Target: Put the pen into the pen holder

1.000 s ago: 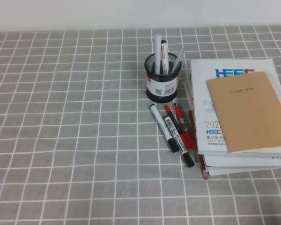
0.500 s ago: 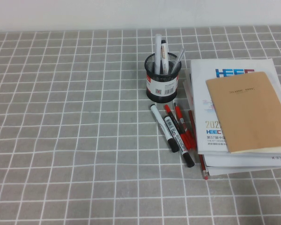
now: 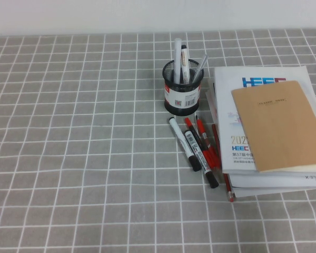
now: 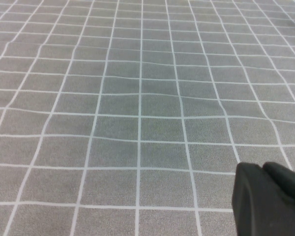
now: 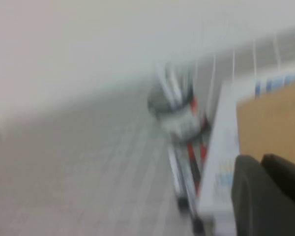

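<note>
Lying flat on the desk (image 3: pixel 68 158), just in front of the pen holder (image 3: pixel 183 87) and beside the red pens (image 3: pixel 208 150) and book stack (image 3: pixel 274 132): the pen (image 3: pixel 184 144), untouched. Nothing done yet; pickup and drop-in both left. Left hand (image 4: pixel 268 199) over bare desk, right hand (image 5: pixel 268 196) facing the holder; both are closed and empty.

My bench (image 3: pixel 84 158) wears a grey cloth with a white grid. On it the pen holder (image 3: pixel 183 95) stands upright, the pen (image 3: pixel 184 143) lies just in front among red pens (image 3: pixel 206 145) and a darker marker (image 3: pixel 201 158), and stacked books (image 3: pixel 263 126) rest beside them.
</note>
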Robot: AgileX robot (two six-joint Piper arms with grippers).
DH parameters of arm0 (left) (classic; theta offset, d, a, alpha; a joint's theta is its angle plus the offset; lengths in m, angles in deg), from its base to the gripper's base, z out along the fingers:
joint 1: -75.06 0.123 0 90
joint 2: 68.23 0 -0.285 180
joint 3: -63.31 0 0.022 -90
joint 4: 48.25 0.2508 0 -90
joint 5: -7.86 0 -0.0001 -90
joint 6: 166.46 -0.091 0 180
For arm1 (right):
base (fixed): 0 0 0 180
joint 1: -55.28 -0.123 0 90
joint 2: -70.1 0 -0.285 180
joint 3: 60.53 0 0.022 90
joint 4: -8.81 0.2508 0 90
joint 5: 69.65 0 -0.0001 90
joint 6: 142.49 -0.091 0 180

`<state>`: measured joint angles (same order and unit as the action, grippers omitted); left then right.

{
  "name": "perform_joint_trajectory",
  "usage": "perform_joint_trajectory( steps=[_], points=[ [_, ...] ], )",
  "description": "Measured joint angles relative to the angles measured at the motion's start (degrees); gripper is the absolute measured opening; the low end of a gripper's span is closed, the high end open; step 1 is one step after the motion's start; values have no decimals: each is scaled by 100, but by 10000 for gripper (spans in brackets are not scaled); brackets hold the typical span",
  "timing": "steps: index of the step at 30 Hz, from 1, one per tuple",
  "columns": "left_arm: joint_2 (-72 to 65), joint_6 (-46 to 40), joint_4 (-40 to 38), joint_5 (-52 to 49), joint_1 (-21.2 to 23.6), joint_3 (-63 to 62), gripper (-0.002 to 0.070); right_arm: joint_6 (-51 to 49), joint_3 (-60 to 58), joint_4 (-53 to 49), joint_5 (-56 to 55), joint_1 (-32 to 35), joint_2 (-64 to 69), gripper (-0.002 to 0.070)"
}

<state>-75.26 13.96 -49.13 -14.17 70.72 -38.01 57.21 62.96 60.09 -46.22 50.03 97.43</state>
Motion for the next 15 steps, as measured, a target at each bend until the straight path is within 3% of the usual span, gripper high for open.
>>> perform_joint_trajectory(
  steps=[8,15],
  points=[
    [0,0,0,0,0,0,-5,-493,2359,-2040,2549,-68,3666,-12],
    [0,0,0,0,0,0,-5,-1166,4682,-3558,3713,-1451,6449,-12]
  ],
)
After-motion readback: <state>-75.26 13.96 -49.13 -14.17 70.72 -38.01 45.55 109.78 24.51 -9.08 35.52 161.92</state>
